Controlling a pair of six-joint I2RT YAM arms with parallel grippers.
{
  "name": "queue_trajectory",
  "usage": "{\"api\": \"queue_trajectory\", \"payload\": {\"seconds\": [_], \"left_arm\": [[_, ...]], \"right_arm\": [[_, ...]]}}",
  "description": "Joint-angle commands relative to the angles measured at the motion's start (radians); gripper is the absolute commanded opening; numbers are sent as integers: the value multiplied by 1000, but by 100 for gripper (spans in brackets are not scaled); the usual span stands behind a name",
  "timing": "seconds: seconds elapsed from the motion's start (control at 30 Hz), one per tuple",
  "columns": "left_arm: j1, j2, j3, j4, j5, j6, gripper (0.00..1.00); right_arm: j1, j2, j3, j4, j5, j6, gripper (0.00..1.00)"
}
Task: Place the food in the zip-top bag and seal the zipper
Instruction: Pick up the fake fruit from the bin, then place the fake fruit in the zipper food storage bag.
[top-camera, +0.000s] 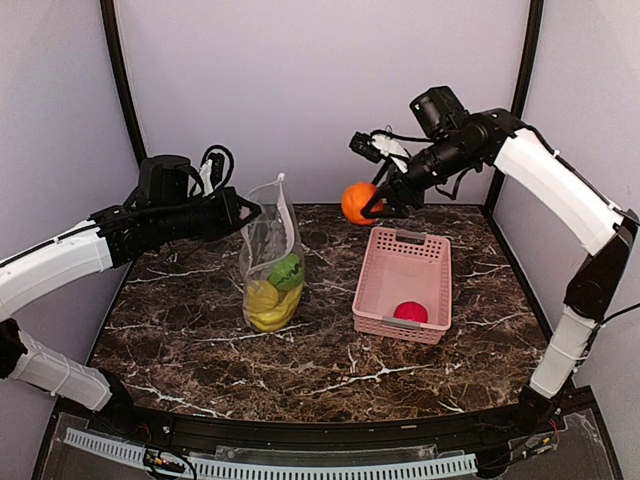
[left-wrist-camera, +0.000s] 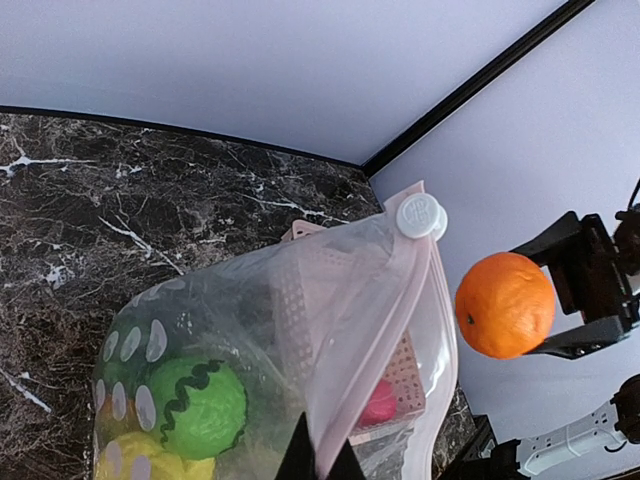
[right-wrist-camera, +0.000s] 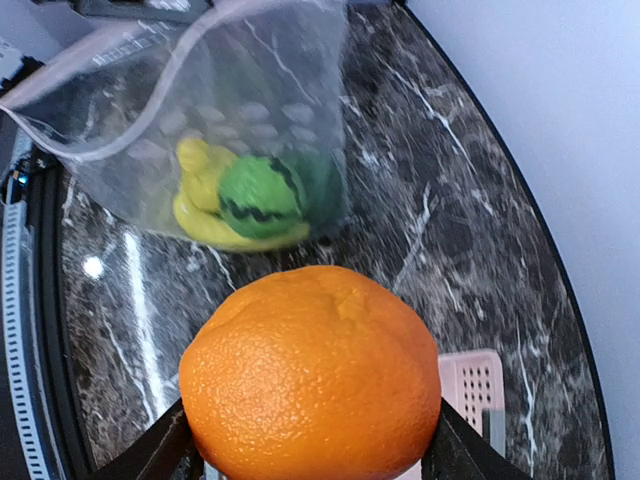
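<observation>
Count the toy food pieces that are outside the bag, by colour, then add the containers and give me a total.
orange toy fruit: 1
red-pink ball: 1
zip-top bag: 1
pink basket: 1
Total: 4

Left wrist view: the lower frame edge cuts off the left pincer. We see only two dark tips, pinched on the zip-top bag, whose foot runs off the same edge. The basket and red-pink ball show clearly through the film. We cannot tell how far the zipper is parted.

Right wrist view: the orange fills the foreground and covers most of the right pincer. Slivers of its fingers show at the bottom edge, plus one basket corner.

Top view: the yellow pieces in the bag merge, so we cannot tell them apart.
</observation>
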Motion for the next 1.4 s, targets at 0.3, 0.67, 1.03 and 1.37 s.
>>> {"api": "queue_trajectory", "payload": {"seconds": [0.3,0.67,1.03,1.37], "left_arm": [[-2,-12,29,-18,12,-2,1],[-2,-14,43,-33,17,0,1],[-2,-37,47,-53,2,3,1],[-2,-61,53,-60,-41,17,1]], "right_arm": [[177,132,282,158,-364,141,56],[281,294,428,208,-215,202,58],[282,318,288,314,-131,230,59],[282,282,209,238,-68,218,59]]}}
